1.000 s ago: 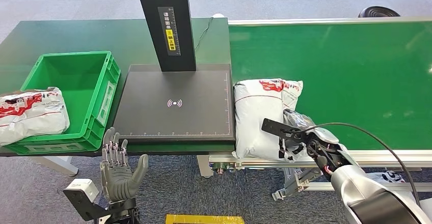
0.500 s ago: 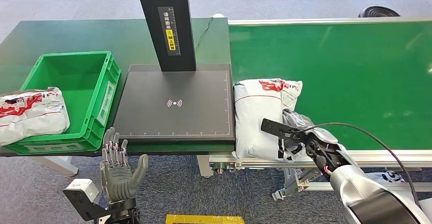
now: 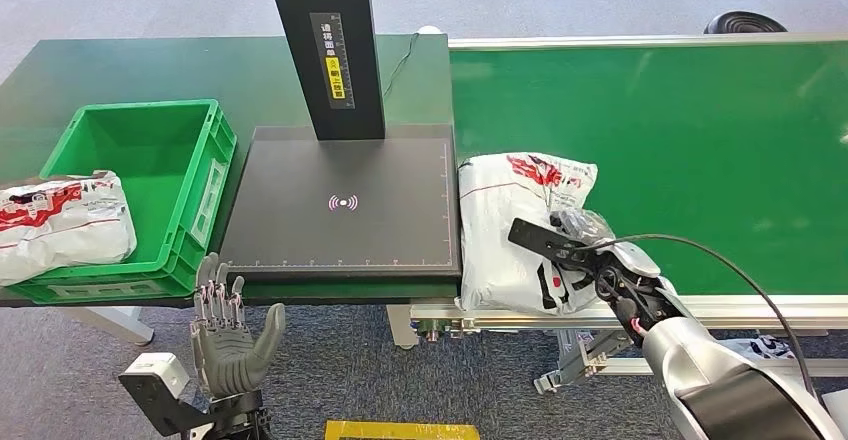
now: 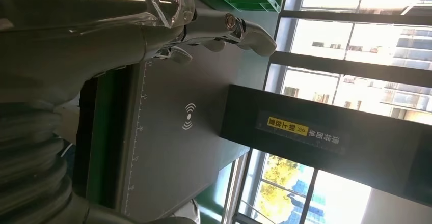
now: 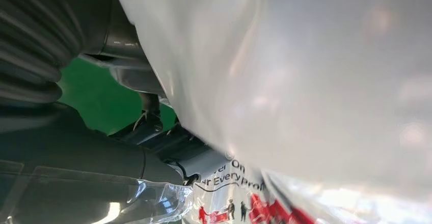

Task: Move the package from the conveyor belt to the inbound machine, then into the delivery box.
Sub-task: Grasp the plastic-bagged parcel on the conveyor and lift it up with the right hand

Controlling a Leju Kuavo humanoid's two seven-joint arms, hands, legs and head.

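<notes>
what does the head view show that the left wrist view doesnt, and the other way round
Head view alone: the right hand gripping the white package at the conveyor belt's near edge, and a second white package resting on the green crate's rim. Left wrist view alone: bright windows behind the machine. Both: the open left hand, the inbound machine's dark scan plate, its black post with the yellow label, the green crate, and the white package on the conveyor belt, only a bit of it in the left wrist view.
</notes>
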